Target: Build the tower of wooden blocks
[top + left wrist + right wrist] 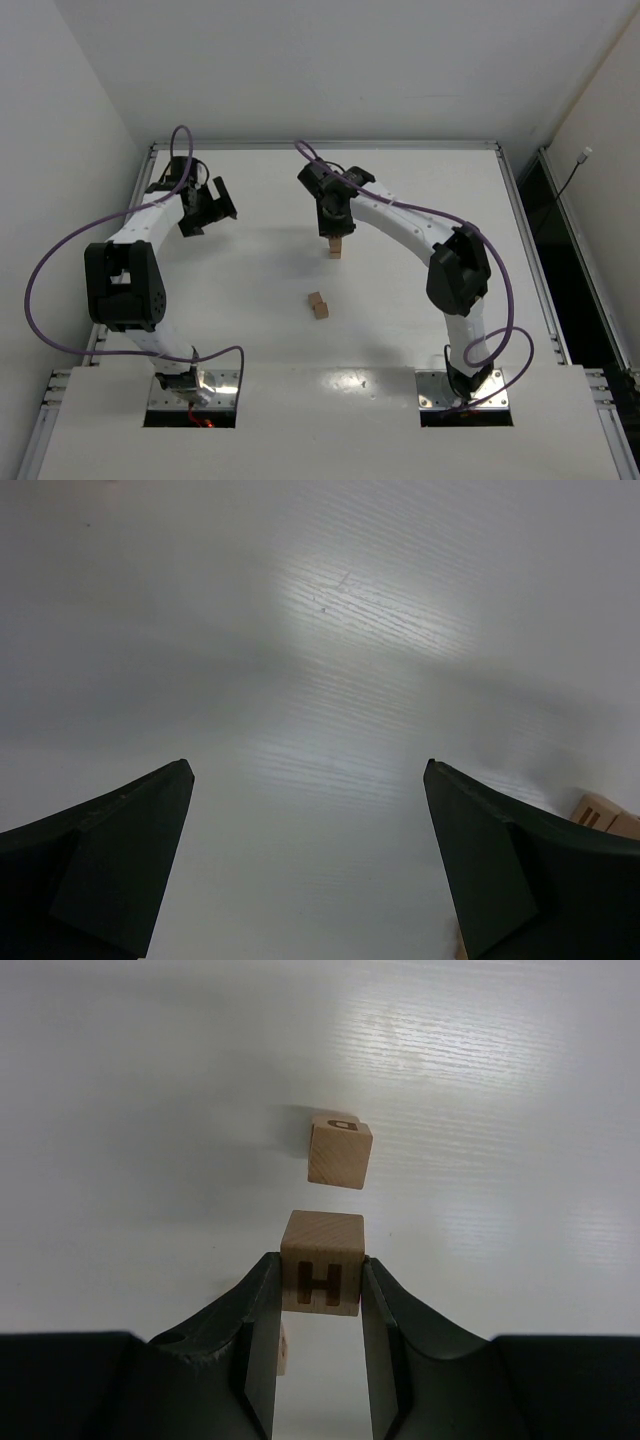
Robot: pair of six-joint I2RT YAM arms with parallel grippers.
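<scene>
Right gripper [320, 1278] pinches the H-marked wood block [322, 1250] by two opposite sides, probably leaving its underside free for stacking; left gripper [308, 770] hangs spread and empty, well clear.
</scene>
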